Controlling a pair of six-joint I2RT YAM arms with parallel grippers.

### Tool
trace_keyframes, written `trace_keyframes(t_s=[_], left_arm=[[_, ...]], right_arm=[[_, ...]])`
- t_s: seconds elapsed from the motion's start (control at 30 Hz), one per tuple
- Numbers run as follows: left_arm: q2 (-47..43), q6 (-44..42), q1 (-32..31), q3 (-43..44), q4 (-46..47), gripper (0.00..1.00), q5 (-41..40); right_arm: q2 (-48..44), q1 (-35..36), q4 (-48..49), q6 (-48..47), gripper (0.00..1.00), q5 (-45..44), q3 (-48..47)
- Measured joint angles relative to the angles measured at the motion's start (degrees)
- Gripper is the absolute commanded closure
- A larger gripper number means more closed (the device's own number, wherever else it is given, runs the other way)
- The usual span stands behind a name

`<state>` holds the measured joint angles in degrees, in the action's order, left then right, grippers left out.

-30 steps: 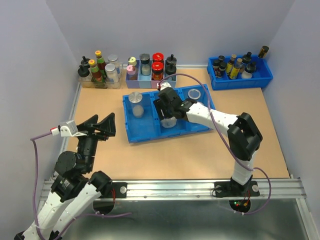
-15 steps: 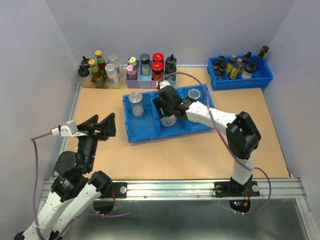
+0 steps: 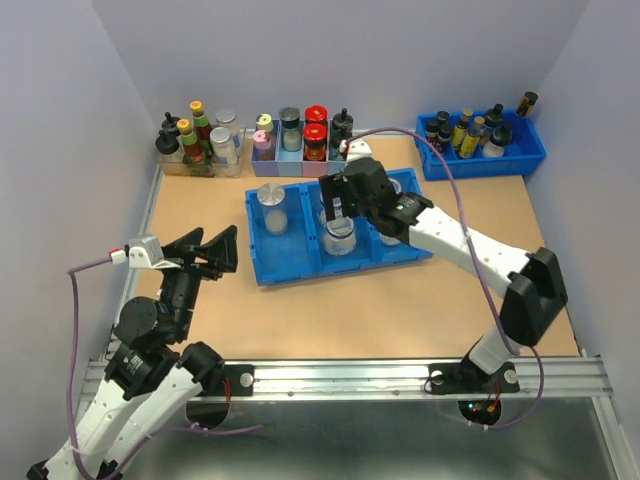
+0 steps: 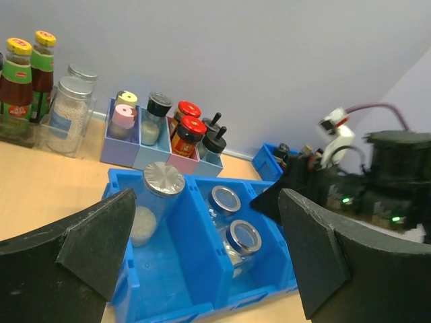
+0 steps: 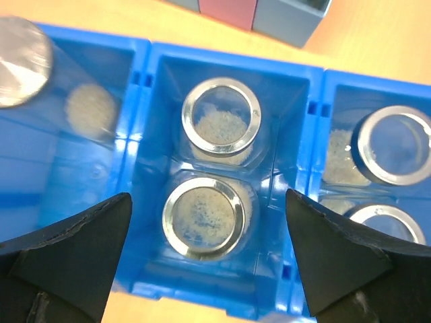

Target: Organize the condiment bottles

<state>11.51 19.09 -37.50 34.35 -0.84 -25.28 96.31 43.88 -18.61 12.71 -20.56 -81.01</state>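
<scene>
Hovering over the blue tray (image 5: 229, 62), middle compartment (two jars (image 5: 221, 121) (image 5: 204, 217), close together), the right claw (image 5: 206, 202) is spread wide, empty; the left claw (image 4: 207, 195), well apart, gapes too.

The work surface is a flat tabletop (image 3: 400, 310) in light tan with a matte finish. Three plain walls enclose it: rear wall (image 3: 350, 60), left wall (image 3: 60, 150) and right wall (image 3: 610, 150) (all pale lavender-grey, unmarked). A silver metal rail (image 3: 350, 375) runs along the near edge, and a grey metal sheet (image 3: 400, 445) lies below it. Lighting is even and shadows are soft.
</scene>
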Motion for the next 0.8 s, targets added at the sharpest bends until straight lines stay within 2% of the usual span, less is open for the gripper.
trace_keyframes(t_s=[0.2, 0.37, 0.57, 0.7, 0.8], left_arm=[[3.9, 0.0, 0.0, 0.0, 1.5, 0.01, 4.3], [7.8, 0.8, 0.0, 0.0, 3.1, 0.01, 8.3], [12.2, 2.1, 0.0, 0.0, 5.8, 0.01, 12.5], [16.3, 2.7, 0.0, 0.9, 6.2, 0.01, 15.1], [20.5, 3.0, 0.0, 3.3, 5.7, 0.01, 16.9]], right_arm=[[-15.3, 0.0, 2.4, 1.6, 0.00, 2.4, 8.9], [-34.9, 0.0, 9.9, 5.1, 0.00, 3.5, 28.8], [-60.9, 0.0, 12.4, 10.6, 0.00, 3.9, 49.7], [-76.9, 0.0, 10.9, 14.4, 0.00, 4.7, 56.6], [-86.9, 0.0, 8.2, 16.7, 0.00, 4.8, 57.5]])
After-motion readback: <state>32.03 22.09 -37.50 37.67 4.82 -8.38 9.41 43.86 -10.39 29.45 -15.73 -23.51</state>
